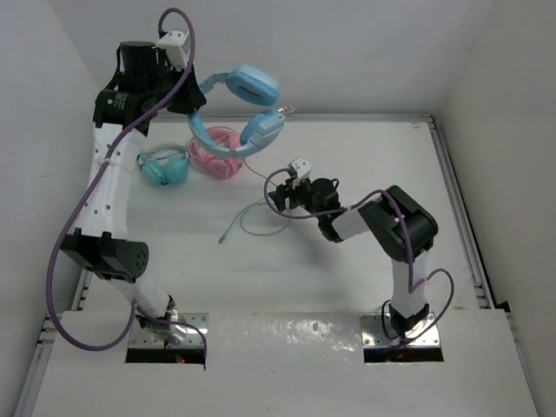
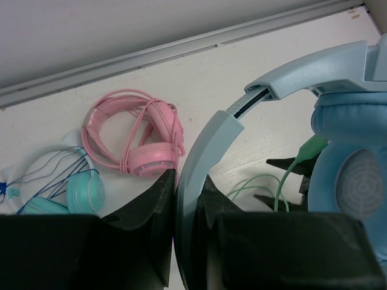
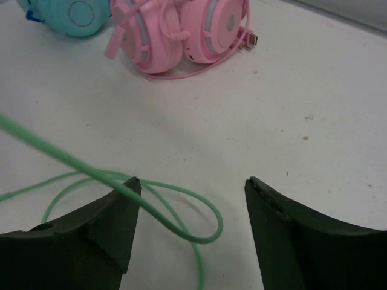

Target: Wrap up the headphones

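Note:
The light blue headphones [image 1: 252,84] hang in the air at the back left. My left gripper [image 1: 201,91] is shut on their blue headband [image 2: 202,145], which runs up between the jaws [image 2: 188,175]. Both padded earcups fill the right of the left wrist view. The thin green cable [image 1: 243,217] drops from the lower earcup and loops on the table. My right gripper [image 1: 276,196] is open low over the table. In the right wrist view the cable [image 3: 205,232] crosses its left fingertip [image 3: 124,193] and loops between the open jaws [image 3: 191,181].
Pink headphones [image 1: 217,155] and teal headphones [image 1: 165,167], both wrapped, lie at the back left of the table; they also show in the left wrist view [image 2: 136,136] [image 2: 66,190]. White walls enclose the table at the back and both sides.

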Controlling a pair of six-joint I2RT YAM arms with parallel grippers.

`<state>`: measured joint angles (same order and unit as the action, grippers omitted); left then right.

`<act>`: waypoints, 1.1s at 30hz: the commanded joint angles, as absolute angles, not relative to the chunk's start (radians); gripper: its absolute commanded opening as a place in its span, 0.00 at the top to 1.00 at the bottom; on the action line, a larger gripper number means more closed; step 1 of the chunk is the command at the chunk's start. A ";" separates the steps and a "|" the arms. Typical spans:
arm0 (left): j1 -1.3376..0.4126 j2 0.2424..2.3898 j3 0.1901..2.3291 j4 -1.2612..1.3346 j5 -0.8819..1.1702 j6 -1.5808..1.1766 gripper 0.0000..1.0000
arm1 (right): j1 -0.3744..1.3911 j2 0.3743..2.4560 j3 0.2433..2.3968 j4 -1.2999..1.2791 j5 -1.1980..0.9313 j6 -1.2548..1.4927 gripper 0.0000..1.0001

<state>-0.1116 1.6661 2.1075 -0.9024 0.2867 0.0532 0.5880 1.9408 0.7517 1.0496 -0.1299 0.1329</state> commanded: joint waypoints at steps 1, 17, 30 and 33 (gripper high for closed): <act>-0.110 1.620 2.129 -0.841 0.322 0.009 1.00 | 0.595 2.008 0.836 1.253 -0.069 0.259 0.34; -0.126 1.732 1.878 -0.647 0.105 0.054 1.00 | 0.843 1.447 0.658 0.623 -0.092 -0.207 1.00; -0.537 1.680 1.497 -0.442 -0.416 0.474 1.00 | 0.858 1.357 1.049 0.075 0.690 -0.438 1.00; -0.606 1.631 1.441 -0.468 -0.393 0.526 1.00 | 0.783 1.436 1.107 0.199 0.845 -0.540 1.00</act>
